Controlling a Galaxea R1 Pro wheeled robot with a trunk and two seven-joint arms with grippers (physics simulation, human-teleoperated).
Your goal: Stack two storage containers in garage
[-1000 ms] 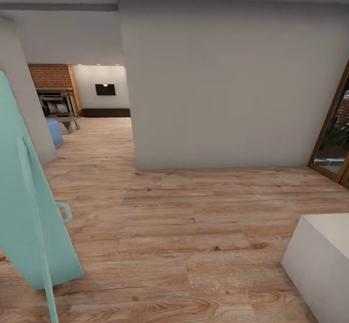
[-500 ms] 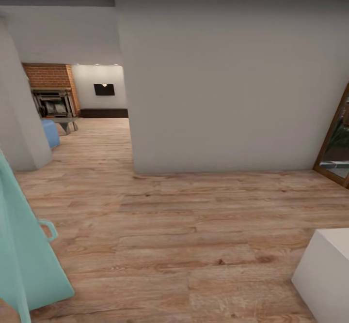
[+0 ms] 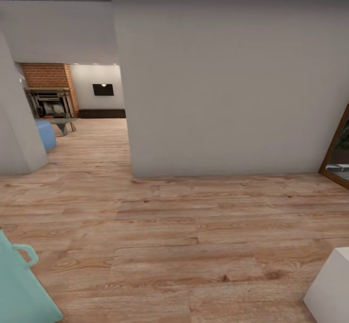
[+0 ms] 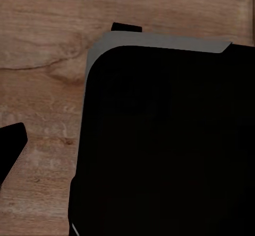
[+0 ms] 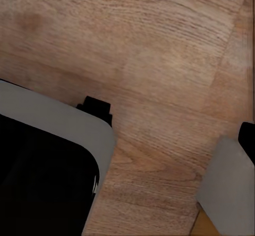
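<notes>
Head view: living room [image 3: 72, 115] lies beyond wood floor [image 3: 184, 236].

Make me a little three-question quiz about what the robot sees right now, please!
1. True or false: the floor is light wood planks.
2. What stands at the far end of the room past the opening: (a) a red-brick fireplace, (b) a red car, (c) a green fridge?
3. What colour is the slanted panel with a loop handle in the head view's lower left corner?

Key: 1 true. 2 a. 3 mint green.
</notes>
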